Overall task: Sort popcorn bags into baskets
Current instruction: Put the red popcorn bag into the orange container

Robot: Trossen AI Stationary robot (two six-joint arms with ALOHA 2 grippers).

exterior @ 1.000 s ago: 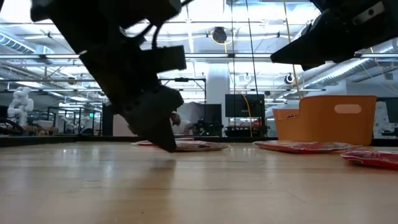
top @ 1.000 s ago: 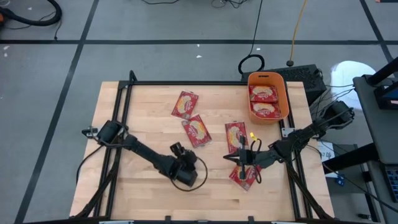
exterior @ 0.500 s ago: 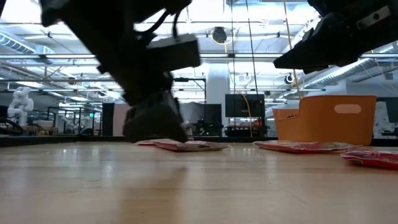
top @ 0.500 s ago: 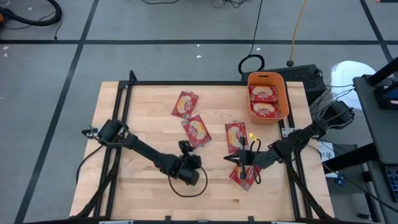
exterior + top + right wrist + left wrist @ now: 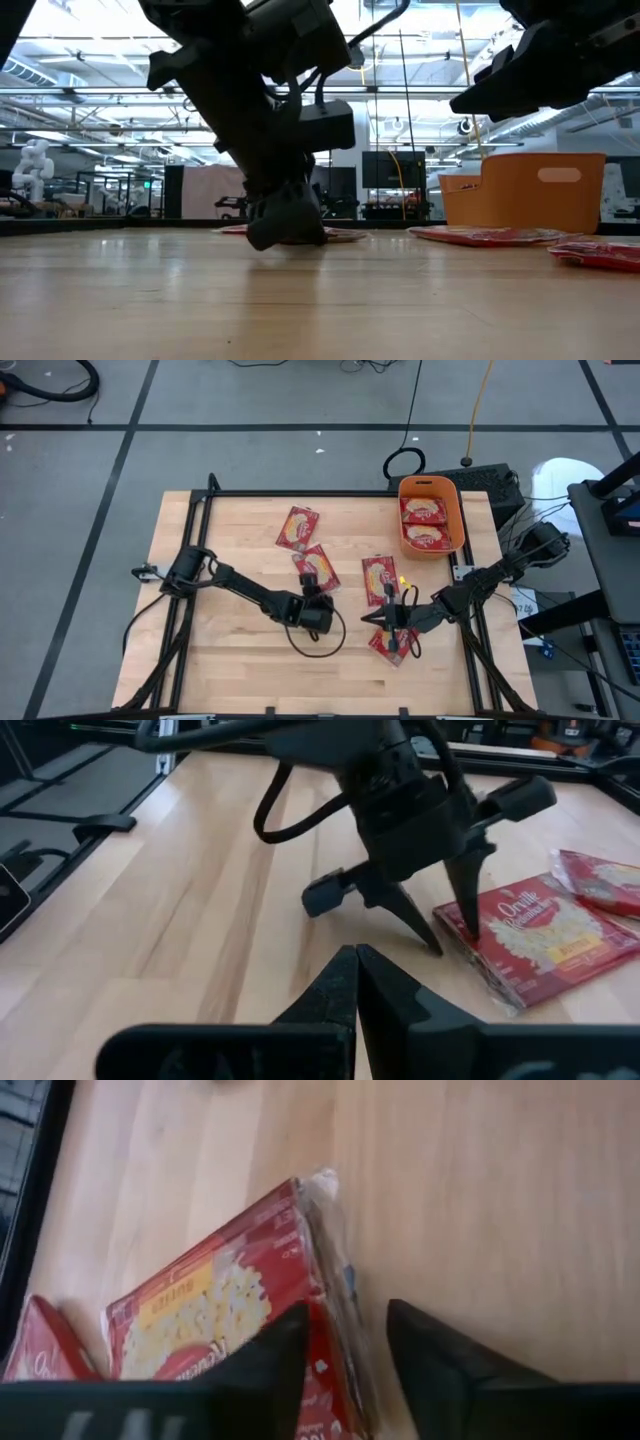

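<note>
Several red popcorn bags lie flat on the wooden table [image 5: 220,660]. My left gripper [image 5: 318,598] [image 5: 453,942] is open at the near end of the middle bag [image 5: 316,568] [image 5: 535,935] [image 5: 220,1300]. One of its fingers is over the bag and the other over bare wood beside it. My right gripper [image 5: 365,617] [image 5: 355,952] hangs shut above the table, just right of the left one, holding nothing. The orange basket [image 5: 452,510] [image 5: 530,190] stands at the far right with two bags inside. My left gripper comes down slanting from the table's near-left side. One fingertip [image 5: 471,932] meets the top face of the middle bag near its near end [image 5: 485,945]. The other fingertip [image 5: 433,948] stands on the wood beside that edge. The bag lies flat on the table.
Another bag [image 5: 298,528] lies farther back, one [image 5: 378,575] sits right of the middle bag, and one [image 5: 397,647] lies under my right arm. A black frame [image 5: 300,493] borders the table. Bare wood stretches along the near left.
My left gripper has travelled toward the table's right and far side, from bare wood up to the middle bag's near end. It has rolled about its own axis on the way. The bags and my right gripper have stayed where they were.
</note>
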